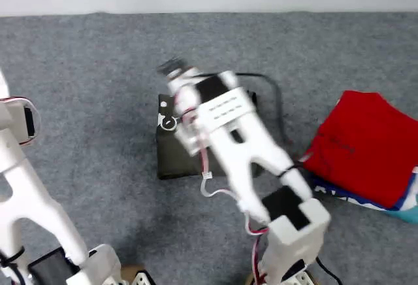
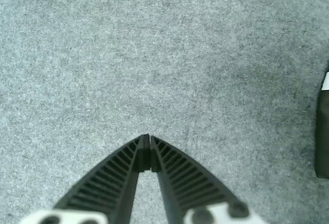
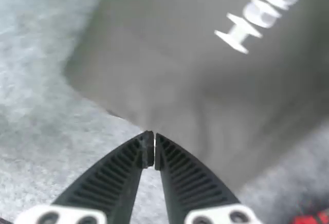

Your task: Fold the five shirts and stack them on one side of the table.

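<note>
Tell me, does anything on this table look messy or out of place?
Nothing looks spilled or torn. The red shirt tops a pile at the right edge of the table, slightly askew, with a blue-and-white shirt and teal cloth peeking out beneath. The dark shirt lies apart, mid-table.

I see white lettering (image 3: 257, 18) on the dark shirt (image 3: 180, 80) in the right wrist view, cut off at the edge. The high view shows a round white mark (image 1: 168, 123) on it. Prints on the red shirt (image 1: 366, 134) and blue shirt (image 1: 346, 197) are too small to read.
</note>
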Robot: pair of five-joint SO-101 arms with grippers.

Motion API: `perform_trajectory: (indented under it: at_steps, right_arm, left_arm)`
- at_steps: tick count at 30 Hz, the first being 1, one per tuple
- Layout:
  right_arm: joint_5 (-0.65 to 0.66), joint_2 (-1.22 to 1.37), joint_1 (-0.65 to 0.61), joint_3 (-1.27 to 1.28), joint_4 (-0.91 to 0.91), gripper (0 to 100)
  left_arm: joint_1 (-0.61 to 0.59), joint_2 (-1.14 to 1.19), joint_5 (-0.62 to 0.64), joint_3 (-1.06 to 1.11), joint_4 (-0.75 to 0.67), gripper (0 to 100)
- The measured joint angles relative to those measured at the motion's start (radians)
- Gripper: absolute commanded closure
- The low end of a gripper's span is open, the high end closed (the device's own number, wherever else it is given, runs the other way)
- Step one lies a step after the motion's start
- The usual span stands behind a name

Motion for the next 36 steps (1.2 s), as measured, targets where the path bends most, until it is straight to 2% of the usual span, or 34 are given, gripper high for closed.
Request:
perform_trajectory:
  at_steps: [3,6,11,14,17,20,26,36]
  right_arm:
    - [0.000,0.068,-0.041,0.000,-0.008,98.9]
    - [-0.066,0.077,-0.038,0.000,-0.006,97.4]
    - [-0.164,0.077,0.034,0.000,0.021,79.3]
    - [-0.247,0.077,0.092,0.000,0.064,74.1]
    - [-0.347,0.077,0.160,0.000,0.074,73.6]
    - [-0.382,0.077,0.219,0.000,0.055,73.6]
    - [-0.391,0.097,0.261,0.000,-0.017,73.6]
    - [-0.391,0.296,0.296,0.000,-0.101,73.6]
  left_arm:
    - [-0.032,0.000,0.000,0.000,0.000,99]
    - [-0.084,0.000,-0.002,0.000,0.000,99]
    - [-0.172,0.000,-0.051,0.000,0.000,99]
    - [-0.190,0.000,-0.083,0.000,0.000,99]
    - [-0.196,0.000,-0.087,0.000,0.000,99]
    - [-0.196,0.000,-0.089,0.000,0.000,99]
    - [-0.196,0.000,-0.094,0.000,0.000,99]
    - [-0.196,0.000,-0.094,0.049,0.000,99]
